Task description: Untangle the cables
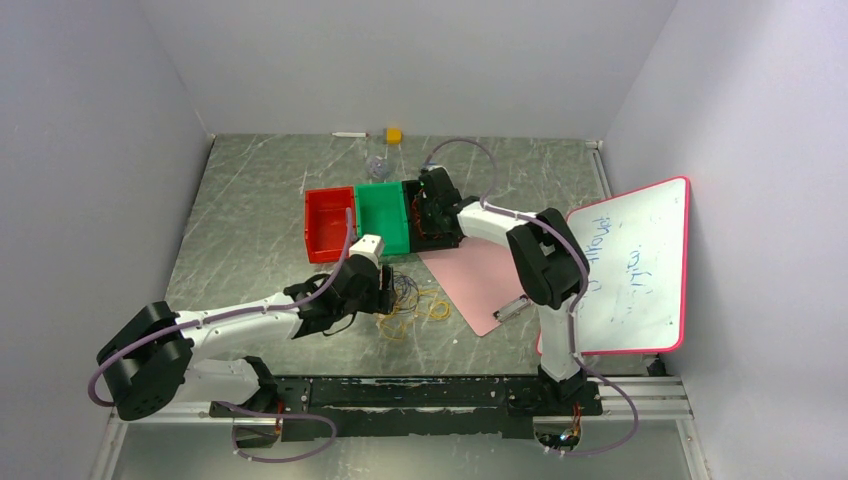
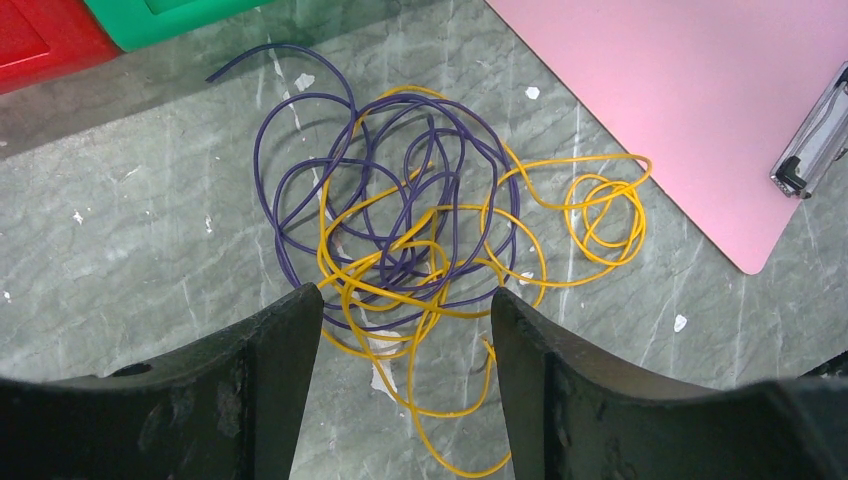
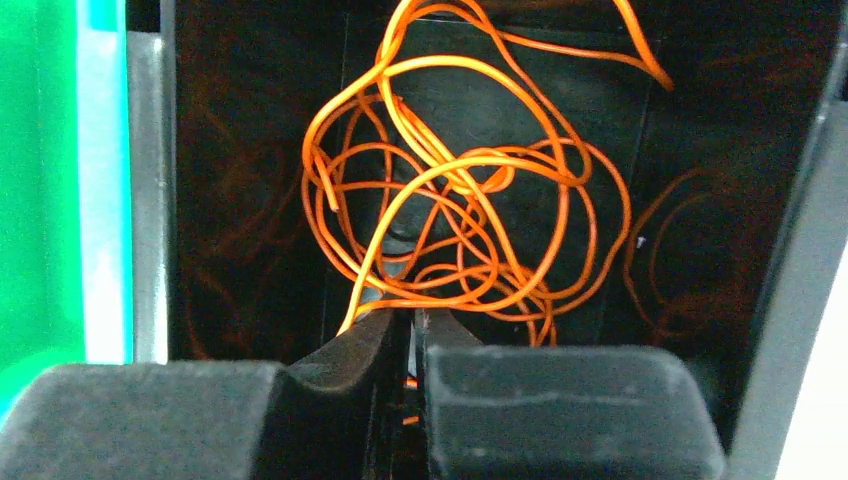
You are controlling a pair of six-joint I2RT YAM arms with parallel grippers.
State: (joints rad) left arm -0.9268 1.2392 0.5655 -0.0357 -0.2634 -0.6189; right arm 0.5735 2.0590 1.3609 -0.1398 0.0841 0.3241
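Black fingers [image 2: 250, 390] of the left hand [image 2: 405, 300] fill the bottom of its wrist view, spread wide and gripping nothing. They hover over a tangle of thin purple-blue and yellow wire cables [image 2: 410, 235] that lies on the grey marbled surface [image 2: 120, 230]. The purple loops sit mostly towards the far left of the heap. The yellow strands cross through them and trail off to a small yellow coil [image 2: 610, 215] just beside the flat pink clipboard [image 2: 680, 90], whose metal clip [image 2: 812, 140] shows at the right edge. Beyond the tangle stand a red plastic bin [image 1: 328, 225], a green plastic bin [image 1: 385, 215] and a black plastic bin [image 3: 250, 150], side by side. The right hand [image 3: 412, 325] reaches down into the black one, where a bundle of thin orange wire cable [image 3: 470, 180] lies looped on the dark floor. Its fingers are almost together and seem to pinch one orange strand that runs into the narrow slit between them. A white board with a pink-red rim [image 1: 630, 265] leans at the right side.
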